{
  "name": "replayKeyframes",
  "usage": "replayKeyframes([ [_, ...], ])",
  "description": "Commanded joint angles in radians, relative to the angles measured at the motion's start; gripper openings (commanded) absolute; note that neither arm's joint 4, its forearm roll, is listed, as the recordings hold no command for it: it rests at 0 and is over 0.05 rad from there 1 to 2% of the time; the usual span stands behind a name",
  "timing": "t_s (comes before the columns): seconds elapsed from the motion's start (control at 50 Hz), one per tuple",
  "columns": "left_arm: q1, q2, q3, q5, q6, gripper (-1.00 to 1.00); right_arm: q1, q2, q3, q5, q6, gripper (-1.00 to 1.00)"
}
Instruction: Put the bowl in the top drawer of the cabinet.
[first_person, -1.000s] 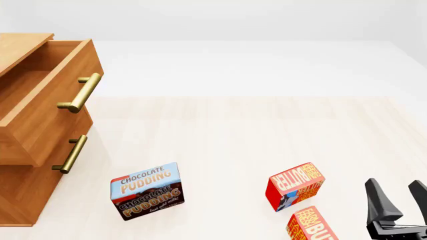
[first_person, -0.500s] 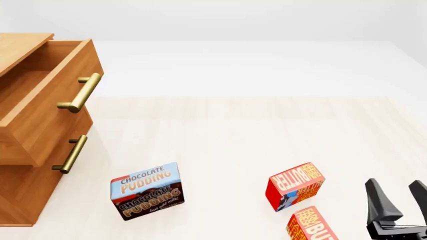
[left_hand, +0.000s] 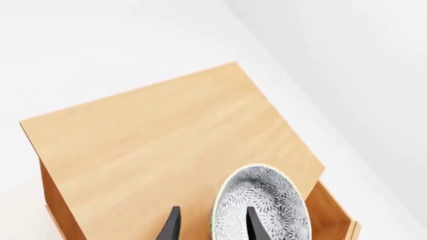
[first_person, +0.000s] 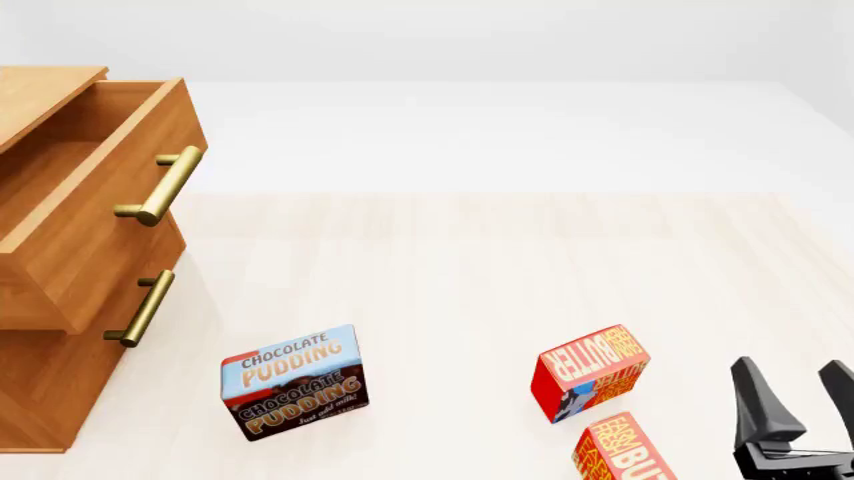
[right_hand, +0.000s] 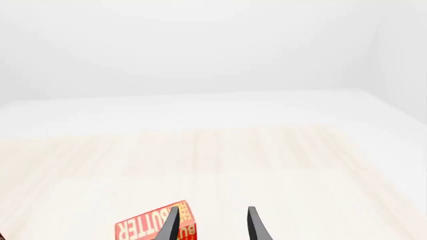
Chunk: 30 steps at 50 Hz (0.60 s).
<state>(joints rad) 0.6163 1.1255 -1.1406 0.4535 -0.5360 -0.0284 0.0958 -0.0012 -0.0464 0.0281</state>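
In the left wrist view the white bowl (left_hand: 267, 207) with its grey lace pattern hangs tilted over the front edge of the cabinet (left_hand: 160, 145) top, above the pulled-out top drawer (left_hand: 333, 212). My left gripper (left_hand: 212, 208) stands open with the bowl's near rim between its fingers, one finger in front of the bowl's inside. The front view shows the cabinet (first_person: 40, 400) at the left with the top drawer (first_person: 94, 215) open, but neither the bowl nor the left arm. At the bottom right my right gripper (first_person: 787, 366) is open and holds nothing.
A chocolate pudding box (first_person: 294, 382) lies in front of the cabinet. Two red butter boxes (first_person: 591, 372) (first_person: 625, 452) lie just left of the right gripper. The lower drawer's brass handle (first_person: 140, 310) sits under the open drawer.
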Motion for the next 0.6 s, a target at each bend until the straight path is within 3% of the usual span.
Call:
replayKeyframes([
  [0.02,0.013,0.013,0.001,-0.026,0.007,1.0,-0.001,0.004,0.0,-0.002,-0.001,1.0],
  [0.6,-0.035,-0.069,0.045,0.018,0.009,1.0,0.006,0.0,0.0,0.0,0.001,1.0],
])
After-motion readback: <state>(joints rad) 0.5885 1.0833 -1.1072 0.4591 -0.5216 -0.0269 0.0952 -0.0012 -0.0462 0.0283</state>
